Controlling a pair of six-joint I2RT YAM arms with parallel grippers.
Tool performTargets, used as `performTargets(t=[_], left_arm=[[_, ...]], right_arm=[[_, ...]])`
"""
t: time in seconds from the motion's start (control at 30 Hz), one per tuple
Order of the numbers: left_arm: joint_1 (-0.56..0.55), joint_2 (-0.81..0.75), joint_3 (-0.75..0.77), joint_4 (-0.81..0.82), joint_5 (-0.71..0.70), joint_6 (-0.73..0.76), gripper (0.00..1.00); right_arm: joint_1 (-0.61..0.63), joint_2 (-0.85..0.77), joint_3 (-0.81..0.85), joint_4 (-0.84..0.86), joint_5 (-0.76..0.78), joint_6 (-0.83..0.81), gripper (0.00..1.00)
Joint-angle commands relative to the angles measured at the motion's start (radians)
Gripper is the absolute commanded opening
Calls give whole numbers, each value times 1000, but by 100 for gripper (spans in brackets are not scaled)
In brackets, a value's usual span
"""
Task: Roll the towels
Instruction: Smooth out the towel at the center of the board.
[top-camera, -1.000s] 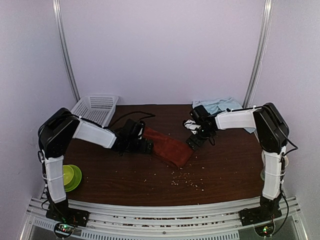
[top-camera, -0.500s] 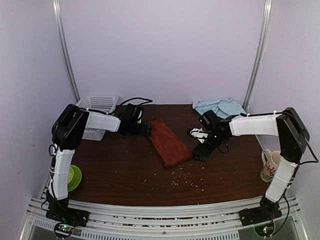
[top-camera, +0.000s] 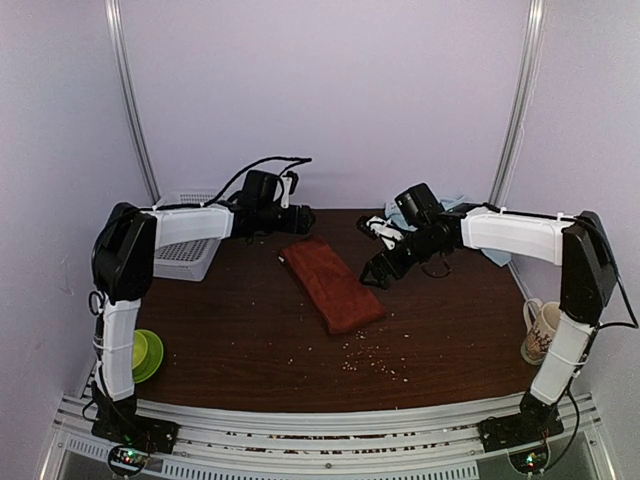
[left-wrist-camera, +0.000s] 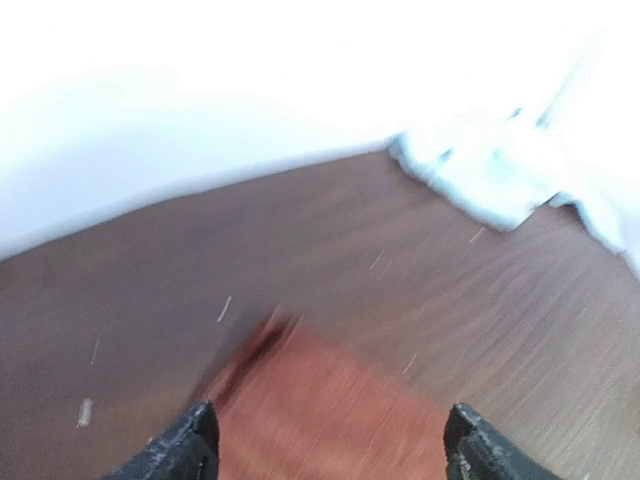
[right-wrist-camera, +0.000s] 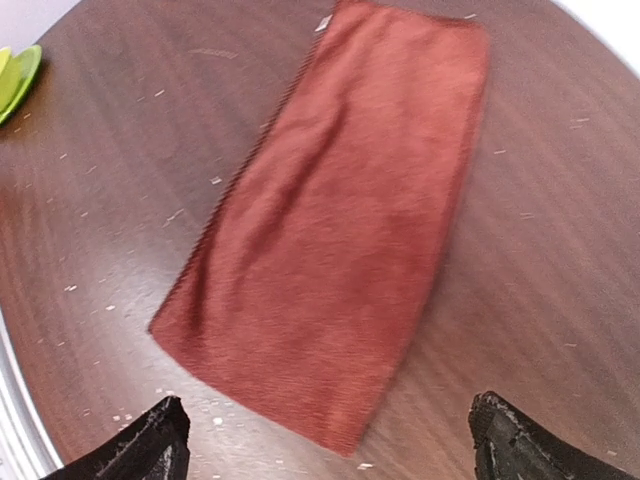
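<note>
Rolling isn't looking started yet, tbh. The red towel (top-camera: 330, 285) is lying flat and unrolled mid-counter (top-camera: 250, 340), slanting from far left to near right. The blue towel (left-wrist-camera: 490, 175) is sitting bunched up at the far right. The left hand (left-wrist-camera: 330, 445) and right hand (right-wrist-camera: 335, 440) are hovering spread over the red one, gripping nothing. I'm guessing both rolls are left to do.

A white plastic basket (top-camera: 186, 260) (its sides a lattice of small holes) sits at the far left corner of the dark wooden table (top-camera: 250, 340). A green bowl (top-camera: 146, 354) rests at the table's near left edge. A patterned mug (top-camera: 541, 331) stands at the right edge, and pale crumbs (top-camera: 375, 362) lie scattered over the near middle.
</note>
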Motion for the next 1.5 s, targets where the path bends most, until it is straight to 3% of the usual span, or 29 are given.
performTargets(t=[0.0, 0.23, 0.77, 1.07, 1.47], left_arm=[[-1, 138, 175, 16, 215, 33, 75], [8, 305, 350, 1, 335, -13, 75], [15, 420, 433, 24, 275, -95, 82], [17, 516, 561, -31, 303, -126, 82], [21, 531, 564, -136, 165, -159, 82]], right_arm=[[-1, 40, -4, -28, -173, -10, 98], [-3, 76, -50, -16, -191, -30, 99], [-2, 177, -48, -85, -176, -72, 100], [-1, 180, -49, -111, -186, -94, 100], [-2, 176, -59, -148, -213, -89, 100]])
